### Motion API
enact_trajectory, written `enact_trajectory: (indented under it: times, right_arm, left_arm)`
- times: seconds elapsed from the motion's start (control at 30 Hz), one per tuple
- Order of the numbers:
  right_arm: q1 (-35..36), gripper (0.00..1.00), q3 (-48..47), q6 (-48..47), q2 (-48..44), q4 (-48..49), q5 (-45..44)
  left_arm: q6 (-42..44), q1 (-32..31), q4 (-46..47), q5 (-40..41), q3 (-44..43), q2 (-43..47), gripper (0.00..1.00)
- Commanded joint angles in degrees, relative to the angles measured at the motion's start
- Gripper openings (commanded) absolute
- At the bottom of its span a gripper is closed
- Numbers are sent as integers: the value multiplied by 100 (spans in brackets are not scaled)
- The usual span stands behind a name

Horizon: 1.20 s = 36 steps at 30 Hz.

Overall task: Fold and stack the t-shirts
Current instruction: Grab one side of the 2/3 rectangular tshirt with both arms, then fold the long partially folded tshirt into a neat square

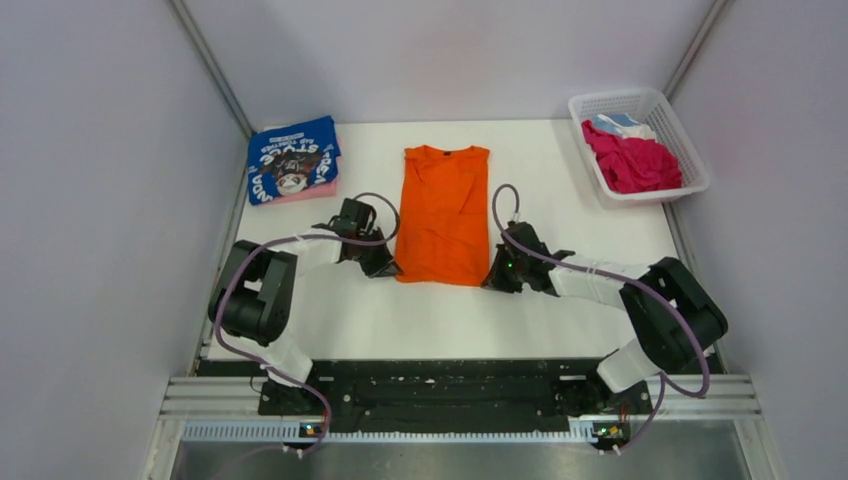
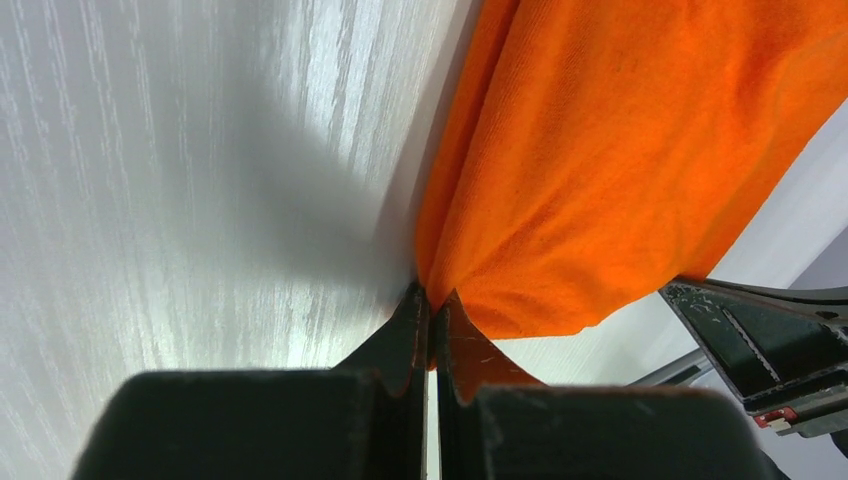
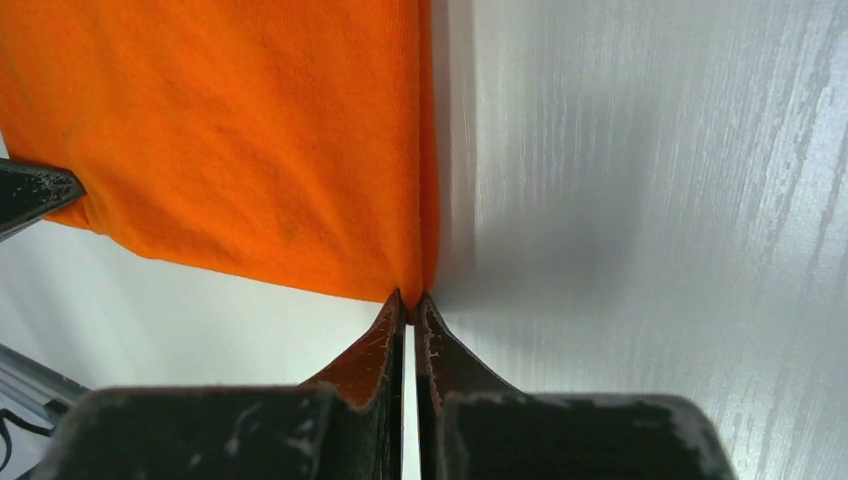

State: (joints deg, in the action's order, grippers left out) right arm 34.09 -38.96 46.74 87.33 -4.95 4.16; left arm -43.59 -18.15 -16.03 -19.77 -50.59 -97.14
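While both arms stand at the near hem of the orange t-shirt [image 1: 443, 213], the work appears roughly half done. That shirt lies flat at the middle of the table [image 1: 420, 330], collar toward the far wall. Its sides are already turned in, so it reads as a long narrow panel.

The left gripper [image 1: 382, 266] is closed on the near left corner of the hem. The wrist view shows its jaws pressed together with orange cloth pinched at the tips. The right gripper [image 1: 497, 278] is likewise clamped on the near right corner, with a thin edge of fabric caught between its jaws. Both corners rest at table level.

Completed: a folded blue t-shirt [image 1: 292, 160] with white lettering sits on a folded pink t-shirt [image 1: 300, 196] at the far left corner, forming the stack.

Outstanding, in my judgement: the crosswise fold of the orange shirt, hem toward collar, and its transfer to the stack. After that come the magenta t-shirt [image 1: 630, 162] and the light-blue t-shirt [image 1: 612, 124], both lying crumpled in the white basket [image 1: 692, 140] at the far right.

Obstructions: none lies between the orange shirt and the stack. The basket wall will stand in the way when the remaining shirts are drawn out. How many garments it holds cannot be determined.
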Motion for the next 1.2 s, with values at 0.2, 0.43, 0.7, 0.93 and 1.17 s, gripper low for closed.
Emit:
enact_trajectory:
  times: [0.2,0.43,0.7,0.93,1.17]
  right_arm:
    - [252,0,616,-255,-1422,-226,367]
    - [904,0,785,137,-2898,-1166,699]
    - [782,0,102,-168,-3491,-1330,-33]
    - [-207,0,-742,-691,-2516,-757,222]
    - [-949,0,-1877,-1025,-1241,-582,423]
  left_arm:
    - [327,-119,-545,133,903,1321,0]
    - [460,-214,-1712,-300,1140,3172,0]
    - [349,-202,-1738,-297,351,3410,0]
    - [333,-116,-1751,543,-1328,1991,0]
    - [680,205,-1989,252,-2960,462,0]
